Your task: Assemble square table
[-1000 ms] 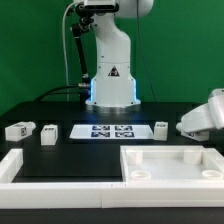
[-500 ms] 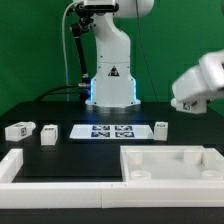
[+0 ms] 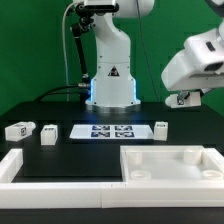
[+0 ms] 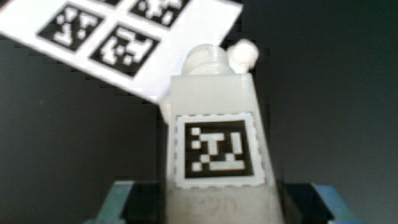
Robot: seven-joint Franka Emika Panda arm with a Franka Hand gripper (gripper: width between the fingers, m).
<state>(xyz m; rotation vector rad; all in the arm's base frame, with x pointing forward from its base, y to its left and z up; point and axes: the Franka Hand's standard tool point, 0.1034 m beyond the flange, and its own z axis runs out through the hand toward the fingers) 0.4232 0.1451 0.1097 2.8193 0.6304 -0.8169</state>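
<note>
Tabletop point(image 3: 170, 165) of white plastic, square, with a raised rim and round corner holes, lies nearest in the exterior view, toward that view's right, flat on the black table point(image 3: 80, 155) with no leg fitted. A long white L-shaped wall piece point(image 3: 15, 165) sits just beside it on that view's left. Farther back, three short white tagged legs lie loose. One leg point(image 3: 18, 130) and a second leg point(image 3: 47, 135) are to the left of the thin flat white marker board point(image 3: 110, 131), and a third leg point(image 3: 161, 128) is to its right. The white robot base point(image 3: 112, 70) stands behind them.

The fourth leg point(image 4: 217, 120) is in the gripper point(image 4: 217, 205). The wrist view shows it clamped between two bluish fingers point(image 4: 128, 205), tag toward the camera and rounded end pointing away from the palm. In the exterior view the gripper hangs high on the right, above and behind the tabletop and well apart from it.

The leg is judged rigid, light and smooth, so it is liable to twist in the grip. It is best held across its flat sides with the joining end left free. The tabletop is judged stiff but light, and likely to slide under pressure.
</note>
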